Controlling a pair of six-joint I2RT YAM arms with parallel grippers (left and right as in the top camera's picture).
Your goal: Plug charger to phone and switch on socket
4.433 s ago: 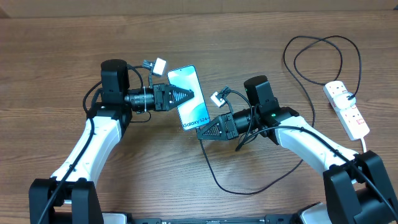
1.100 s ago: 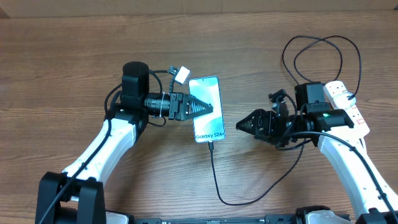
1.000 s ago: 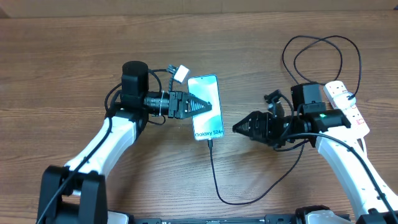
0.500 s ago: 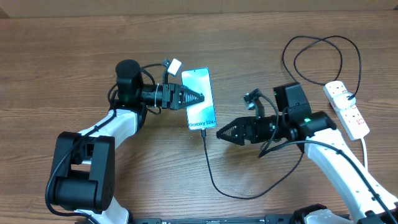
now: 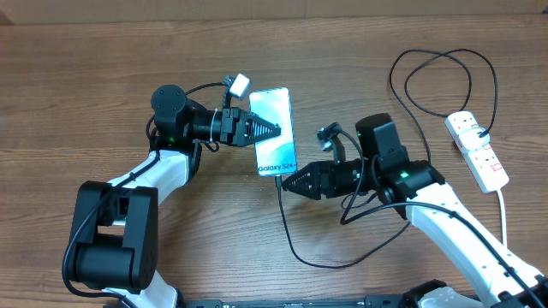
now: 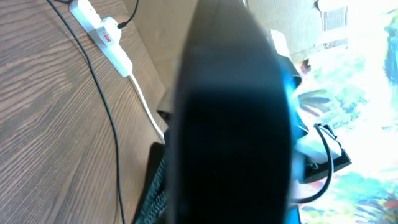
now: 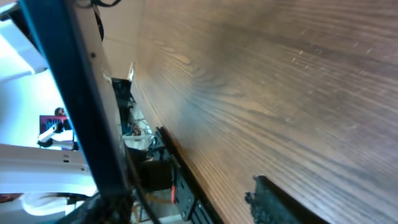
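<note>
With the left hand [image 5: 262, 130] clamped on the phone [image 5: 276, 107] mid-desk [image 5: 86, 68] and the charger [image 5: 279, 190] tip at its bottom edge, the right hand [image 5: 288, 183], grip unclear, need not seat that tip, already plugged in, before seeking the socket [image 5: 477, 151].

Brown wood-grain worktop [image 5: 103, 68] fills nearly all of the overhead frame.
Grain runs left to right, with a matte, even tone. A pale strip [image 5: 257, 7] of beige runs along the top edge of the overhead frame, just past the worktop's far edge. Left wrist view: same wood on the left half, and a bright blurred background [image 6: 367, 62] of white and blue-green at upper right, detail unreadable. Right wrist view: wood slants across the right side, with a washed-out white area at far left holding a small red-magenta patch [image 7: 56, 127], too blurred to identify.
</note>
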